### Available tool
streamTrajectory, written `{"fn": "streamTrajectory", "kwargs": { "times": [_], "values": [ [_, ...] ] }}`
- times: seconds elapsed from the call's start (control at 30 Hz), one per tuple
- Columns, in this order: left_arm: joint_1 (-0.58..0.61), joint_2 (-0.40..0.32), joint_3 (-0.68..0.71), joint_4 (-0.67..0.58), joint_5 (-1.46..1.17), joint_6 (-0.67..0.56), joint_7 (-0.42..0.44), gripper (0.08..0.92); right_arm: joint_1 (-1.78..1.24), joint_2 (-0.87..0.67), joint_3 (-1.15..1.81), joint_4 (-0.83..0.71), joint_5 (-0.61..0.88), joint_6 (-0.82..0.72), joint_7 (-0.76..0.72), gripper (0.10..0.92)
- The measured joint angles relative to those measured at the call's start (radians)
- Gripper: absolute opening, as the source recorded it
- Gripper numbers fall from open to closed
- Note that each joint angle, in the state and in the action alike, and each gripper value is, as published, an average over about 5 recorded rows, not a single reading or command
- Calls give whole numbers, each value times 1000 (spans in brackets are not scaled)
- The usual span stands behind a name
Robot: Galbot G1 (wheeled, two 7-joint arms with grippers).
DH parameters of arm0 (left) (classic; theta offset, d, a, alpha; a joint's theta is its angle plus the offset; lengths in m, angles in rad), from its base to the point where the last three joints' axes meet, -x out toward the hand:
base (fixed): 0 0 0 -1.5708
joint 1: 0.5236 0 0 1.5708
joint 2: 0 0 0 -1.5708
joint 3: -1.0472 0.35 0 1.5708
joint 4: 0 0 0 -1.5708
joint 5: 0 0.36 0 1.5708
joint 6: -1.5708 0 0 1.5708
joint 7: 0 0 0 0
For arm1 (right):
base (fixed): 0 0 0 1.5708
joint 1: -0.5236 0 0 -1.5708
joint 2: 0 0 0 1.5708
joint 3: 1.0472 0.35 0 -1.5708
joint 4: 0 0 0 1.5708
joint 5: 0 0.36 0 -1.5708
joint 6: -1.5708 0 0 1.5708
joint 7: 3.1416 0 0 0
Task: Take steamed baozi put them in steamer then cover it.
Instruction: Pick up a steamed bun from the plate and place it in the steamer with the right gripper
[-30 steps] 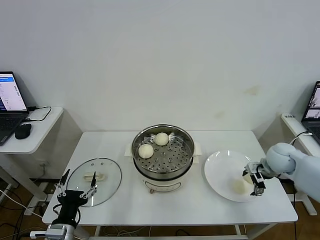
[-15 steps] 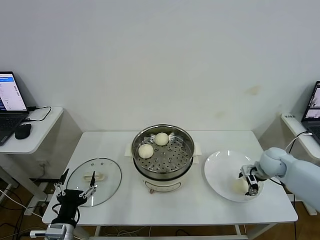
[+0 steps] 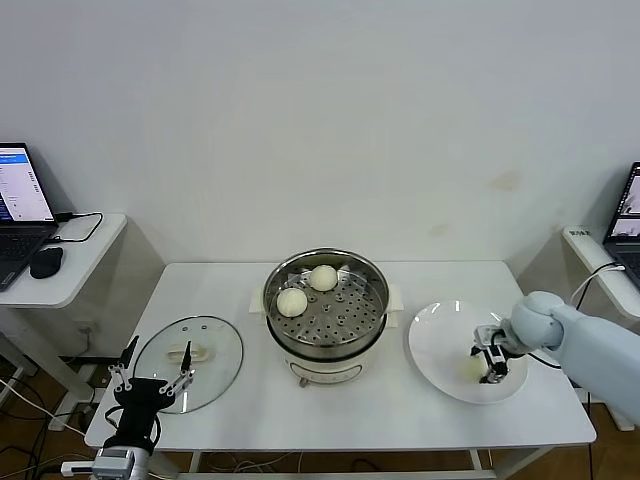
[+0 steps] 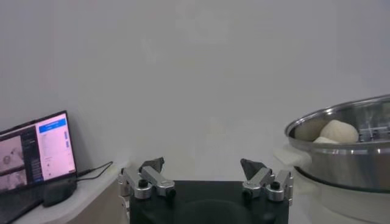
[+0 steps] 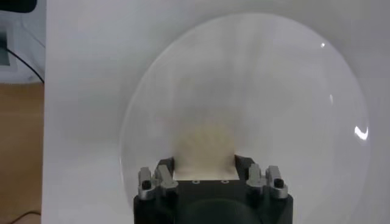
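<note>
The steel steamer (image 3: 372,292) stands mid-table with two off-white baozi (image 3: 322,277) (image 3: 291,301) on its perforated tray. A third baozi (image 3: 468,371) lies on the white plate (image 3: 440,335) at the right. My right gripper (image 3: 488,364) is low over the plate with its fingers against both sides of this baozi; in the right wrist view the baozi (image 5: 204,143) fills the gap of the gripper (image 5: 204,165). The glass cover (image 3: 215,345) lies flat at the table's left. My left gripper (image 3: 152,375) hovers open and empty at its near edge. No fourth baozi shows.
The steamer (image 4: 347,152) and a baozi (image 4: 338,131) in it show in the left wrist view beyond the left gripper (image 4: 201,165). A side desk with a laptop (image 3: 18,205) and mouse stands at the far left. Another laptop (image 3: 625,215) is at the far right.
My right gripper has moved left across the plate and come down around the baozi there. The left arm, the cover and the steamer have not moved.
</note>
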Motion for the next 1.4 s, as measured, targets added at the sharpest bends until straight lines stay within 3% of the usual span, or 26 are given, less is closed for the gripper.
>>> {"fn": "streamTrajectory", "kwargs": {
  "times": [0.57,1.0,1.4],
  "values": [
    [-13,15,0,-4,-9,1,0,823,484,57,-193,5,233,-22,-54,609],
    [-8,4,-8,-14,-8,-6,-4,823,717,285,-368,29,372,3,-13,611],
    [-9,-13,-27,-12,-14,-13,-7,823,713,500,-486,2,338,178,12,611]
  ]
}}
